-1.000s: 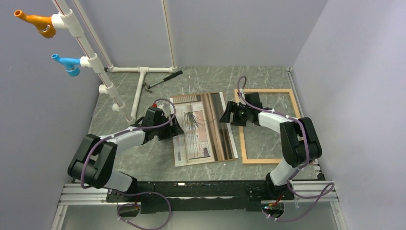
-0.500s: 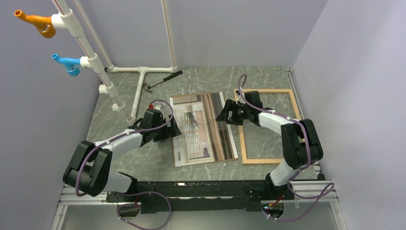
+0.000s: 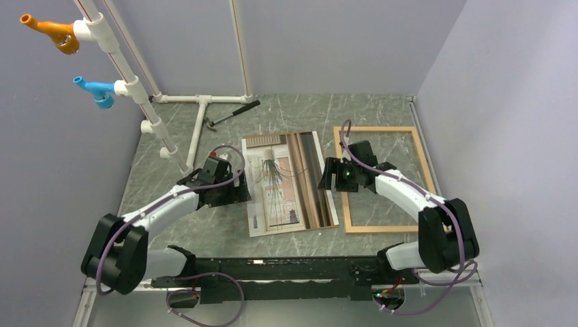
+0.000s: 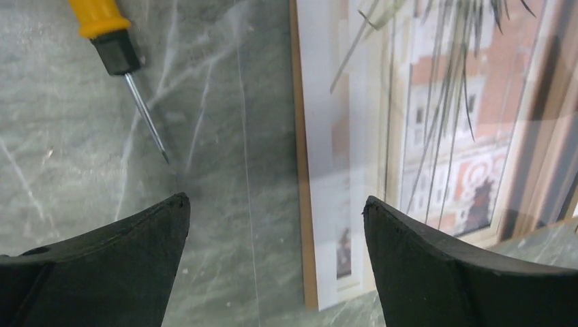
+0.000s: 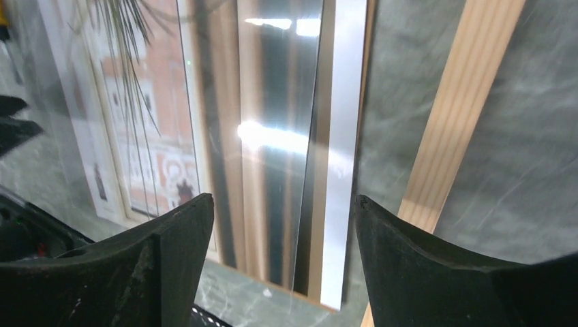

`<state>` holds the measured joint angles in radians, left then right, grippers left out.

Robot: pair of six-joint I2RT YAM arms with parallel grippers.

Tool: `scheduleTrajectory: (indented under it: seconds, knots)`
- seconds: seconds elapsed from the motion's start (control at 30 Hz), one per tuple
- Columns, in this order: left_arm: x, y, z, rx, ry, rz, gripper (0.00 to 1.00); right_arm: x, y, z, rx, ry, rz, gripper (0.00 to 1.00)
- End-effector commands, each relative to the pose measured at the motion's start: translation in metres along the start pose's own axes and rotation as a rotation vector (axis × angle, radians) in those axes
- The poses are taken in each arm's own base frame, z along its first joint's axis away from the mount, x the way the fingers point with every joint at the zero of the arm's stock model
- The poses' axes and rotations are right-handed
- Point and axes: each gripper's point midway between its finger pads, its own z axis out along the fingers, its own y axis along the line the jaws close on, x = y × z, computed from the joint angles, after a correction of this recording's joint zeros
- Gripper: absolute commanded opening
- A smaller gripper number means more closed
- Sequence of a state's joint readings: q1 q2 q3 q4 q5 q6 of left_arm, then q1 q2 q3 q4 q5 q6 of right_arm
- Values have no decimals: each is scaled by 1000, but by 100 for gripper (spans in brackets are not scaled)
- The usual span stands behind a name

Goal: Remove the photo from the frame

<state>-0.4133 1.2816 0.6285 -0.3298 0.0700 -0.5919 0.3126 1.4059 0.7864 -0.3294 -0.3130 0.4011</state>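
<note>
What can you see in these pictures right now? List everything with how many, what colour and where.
photo: one, beige and brown, flat mid-table, outside the frame
frame: one, light wood, right of the photo, bare table inside it
clear sheet: one, transparent, lying over the photo
hammer: one, dark, far side by the pipes
screwdriver: one, yellow and black handle, left of the photo
pipe structure: one, white, far left
orange fitting: one, high on the pipe
blue fitting: one, below the orange one
table: one, grey marble
left claw: one, black, open, over the photo's left edge
right claw: one, black, open, over the photo's right edge
</note>
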Motion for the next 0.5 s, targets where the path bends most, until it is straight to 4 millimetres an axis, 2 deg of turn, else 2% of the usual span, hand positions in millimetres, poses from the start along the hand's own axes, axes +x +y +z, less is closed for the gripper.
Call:
scheduleTrajectory:
  seconds: [0.0, 0.07, 0.13, 0.27, 0.47]
  knots:
    - [-11, -11, -32, -4, -67, 70, 99, 43, -12, -11, 103, 69, -3, 75]
    - [-18, -30, -42, 57, -101, 86, 97, 54, -19, -12, 136, 80, 10, 72]
    - [-17, -61, -47, 181, -103, 94, 96, 59, -20, -12, 147, 91, 32, 70]
    - [-12, -115, -44, 364, -87, 100, 94, 65, -23, -13, 179, 97, 58, 71]
    - [-7, -149, -16, 423, -20, 101, 93, 80, -15, -7, 148, 133, 63, 71]
